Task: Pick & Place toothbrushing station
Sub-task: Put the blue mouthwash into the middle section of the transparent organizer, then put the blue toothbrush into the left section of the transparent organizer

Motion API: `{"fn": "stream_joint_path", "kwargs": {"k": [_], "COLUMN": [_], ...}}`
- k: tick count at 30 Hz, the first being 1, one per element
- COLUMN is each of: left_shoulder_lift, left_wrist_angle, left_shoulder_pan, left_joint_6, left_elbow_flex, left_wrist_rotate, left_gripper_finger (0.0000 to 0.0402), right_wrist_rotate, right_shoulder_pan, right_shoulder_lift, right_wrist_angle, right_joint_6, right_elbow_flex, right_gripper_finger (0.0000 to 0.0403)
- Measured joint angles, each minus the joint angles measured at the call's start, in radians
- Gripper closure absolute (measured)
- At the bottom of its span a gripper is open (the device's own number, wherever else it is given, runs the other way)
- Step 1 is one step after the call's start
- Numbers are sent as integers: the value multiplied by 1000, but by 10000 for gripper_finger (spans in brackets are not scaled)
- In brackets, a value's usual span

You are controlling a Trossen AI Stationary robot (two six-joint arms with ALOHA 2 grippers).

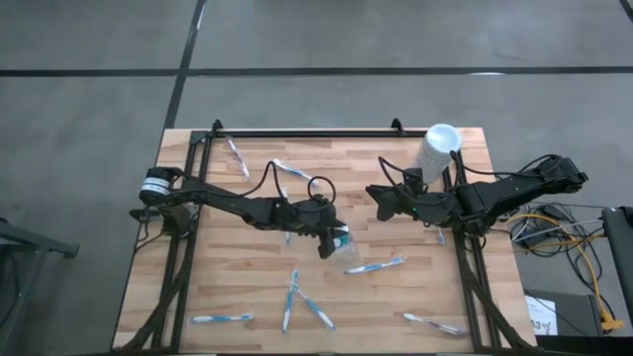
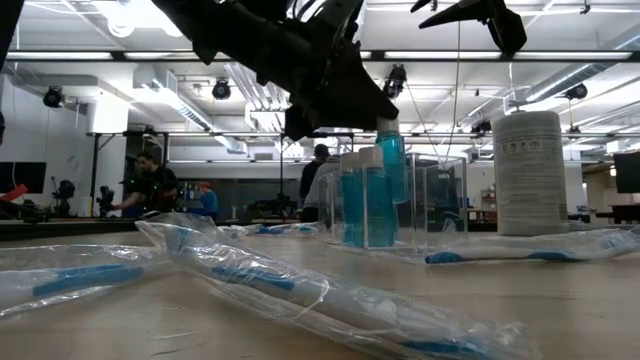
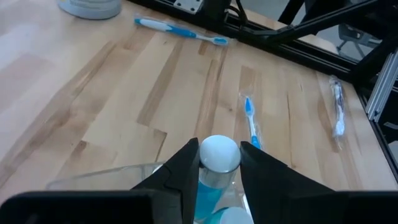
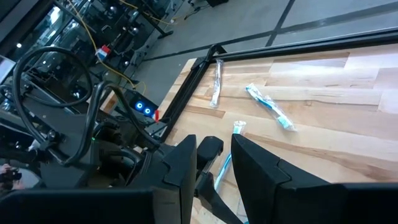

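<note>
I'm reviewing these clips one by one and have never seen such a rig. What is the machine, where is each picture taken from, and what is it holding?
Two dark robot arms work at a wooden table. One picture looks straight down, one looks level across the tabletop, and two come from cameras on the wrists. Wrapped toothbrushes lie scattered about, and a tall white cylinder stands at the back. The left hand grips a blue white-capped tube over a clear pouch already holding tubes. The right hand hangs above the table, holding nothing.
</note>
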Motion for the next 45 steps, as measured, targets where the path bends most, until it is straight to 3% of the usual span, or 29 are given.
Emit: {"fn": "stream_joint_path", "kwargs": {"k": [37,45], "left_shoulder_lift": [-3,-123], "left_wrist_angle": [1,-27], "left_shoulder_pan": [0,3], "left_joint_6": [-4,84], "left_elbow_flex": [0,2], "left_wrist_rotate": [1,-20], "left_gripper_finger": [264,262], "right_wrist_rotate": [0,0], "right_shoulder_pan": [0,0], "right_shoulder_lift": [0,0], "right_wrist_angle": [0,2], "right_joint_6": [2,0], "right_elbow_flex": [0,0], "right_gripper_finger": [305,305]}}
